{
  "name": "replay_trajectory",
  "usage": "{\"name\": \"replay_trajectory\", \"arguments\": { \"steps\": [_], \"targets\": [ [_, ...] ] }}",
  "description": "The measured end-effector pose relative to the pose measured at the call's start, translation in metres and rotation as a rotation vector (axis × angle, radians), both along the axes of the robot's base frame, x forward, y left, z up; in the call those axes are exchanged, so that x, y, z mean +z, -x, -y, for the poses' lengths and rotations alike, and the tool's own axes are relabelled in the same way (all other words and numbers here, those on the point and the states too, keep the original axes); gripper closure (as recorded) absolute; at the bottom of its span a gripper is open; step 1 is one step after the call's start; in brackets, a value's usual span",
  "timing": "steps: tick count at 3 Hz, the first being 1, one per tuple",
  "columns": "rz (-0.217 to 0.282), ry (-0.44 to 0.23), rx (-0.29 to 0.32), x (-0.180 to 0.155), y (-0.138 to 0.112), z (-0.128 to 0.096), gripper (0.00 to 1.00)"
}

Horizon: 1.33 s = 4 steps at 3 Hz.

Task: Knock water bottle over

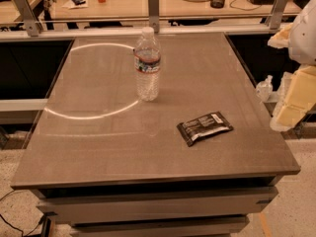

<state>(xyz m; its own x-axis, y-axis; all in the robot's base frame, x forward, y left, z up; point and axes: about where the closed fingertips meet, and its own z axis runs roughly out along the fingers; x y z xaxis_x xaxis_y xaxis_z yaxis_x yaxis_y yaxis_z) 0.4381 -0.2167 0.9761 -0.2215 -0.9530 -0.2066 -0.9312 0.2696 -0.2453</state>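
The water bottle stands upright on the brown table, a little left of the middle toward the far side. It is clear and ribbed, with a white cap and a red-and-dark label band. My gripper shows as a pale yellowish shape on the white arm at the right edge of the view. It hangs beyond the table's right edge, well to the right of the bottle and apart from it.
A flat black snack packet lies on the table, right of centre toward the front. A small white spray bottle stands off the right edge. A metal rail with posts runs behind the table, with a cluttered desk beyond it.
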Motion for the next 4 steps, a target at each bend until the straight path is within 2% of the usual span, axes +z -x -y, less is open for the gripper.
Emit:
{"name": "replay_trajectory", "arguments": {
  "steps": [1, 2, 3, 4],
  "targets": [
    [0.000, 0.000, 0.000, 0.000, 0.000, 0.000, 0.00],
    [-0.006, -0.059, -0.012, -0.002, 0.001, -0.004, 0.00],
    [0.005, -0.222, -0.054, -0.018, -0.011, 0.012, 0.00],
    [0.067, -0.441, -0.044, -0.031, -0.022, 0.017, 0.00]
  ]
}}
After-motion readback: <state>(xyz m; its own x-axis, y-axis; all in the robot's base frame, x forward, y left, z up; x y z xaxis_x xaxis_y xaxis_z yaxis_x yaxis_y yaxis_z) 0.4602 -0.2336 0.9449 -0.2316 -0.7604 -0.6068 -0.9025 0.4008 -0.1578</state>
